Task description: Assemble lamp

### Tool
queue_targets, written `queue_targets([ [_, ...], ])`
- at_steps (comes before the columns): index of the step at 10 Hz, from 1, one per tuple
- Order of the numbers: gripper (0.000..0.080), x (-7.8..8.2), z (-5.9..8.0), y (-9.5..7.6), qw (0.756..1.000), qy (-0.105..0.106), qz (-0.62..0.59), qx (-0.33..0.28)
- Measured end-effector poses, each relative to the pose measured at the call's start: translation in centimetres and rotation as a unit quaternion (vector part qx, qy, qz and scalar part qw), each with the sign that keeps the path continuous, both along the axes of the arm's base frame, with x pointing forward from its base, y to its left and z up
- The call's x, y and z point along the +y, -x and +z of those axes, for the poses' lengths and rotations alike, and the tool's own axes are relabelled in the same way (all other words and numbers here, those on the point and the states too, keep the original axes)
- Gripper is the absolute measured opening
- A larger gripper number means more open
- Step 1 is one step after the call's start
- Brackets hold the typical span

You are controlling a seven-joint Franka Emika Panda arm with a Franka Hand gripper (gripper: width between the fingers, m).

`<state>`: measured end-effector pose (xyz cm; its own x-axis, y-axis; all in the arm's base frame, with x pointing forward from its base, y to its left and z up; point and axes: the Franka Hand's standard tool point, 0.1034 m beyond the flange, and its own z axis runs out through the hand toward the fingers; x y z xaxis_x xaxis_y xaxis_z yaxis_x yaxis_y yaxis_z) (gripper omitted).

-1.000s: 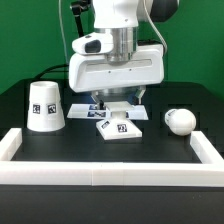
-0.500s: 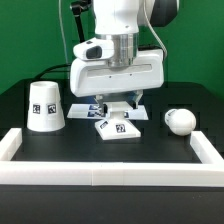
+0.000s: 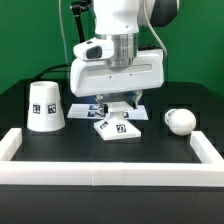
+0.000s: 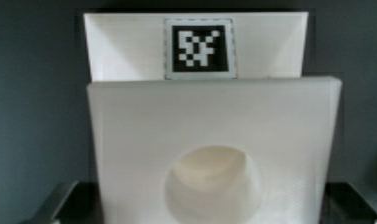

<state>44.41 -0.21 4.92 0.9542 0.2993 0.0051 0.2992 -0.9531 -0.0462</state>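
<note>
The flat square lamp base [image 3: 120, 129] lies on the black table in the middle, directly under my gripper [image 3: 120, 110]. In the wrist view the base [image 4: 211, 120] fills the picture, with its tag [image 4: 201, 47] at one end and a rounded socket hollow [image 4: 217, 182] near the jaws. The dark fingertips [image 4: 60, 203] stand apart, one on each side of the base, and the gripper is closed on it and holds it. The cone shade [image 3: 45, 106] stands at the exterior view's left. The ball-topped bulb [image 3: 180, 120] lies at the exterior view's right.
The white rail frame [image 3: 100, 173] runs along the front and up both sides of the table. The marker board [image 3: 92, 109] lies behind the base, partly hidden by the base and the gripper.
The gripper has come down a little toward the base. The base has shifted a little; the shade and bulb have not moved.
</note>
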Motion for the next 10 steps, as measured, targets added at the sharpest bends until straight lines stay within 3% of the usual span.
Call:
queue_targets([
  [1,0.0534,0.1,0.0,-0.1,1.000,-0.001,-0.005,0.002],
  [4,0.0535,1.2,0.0,-3.8,0.999,-0.004,-0.039,-0.010],
  [6,0.0536,3.5,0.0,-7.2,0.997,-0.008,-0.076,-0.029],
  [10,0.0537,7.3,0.1,-12.3,0.989,-0.021,-0.141,-0.048],
])
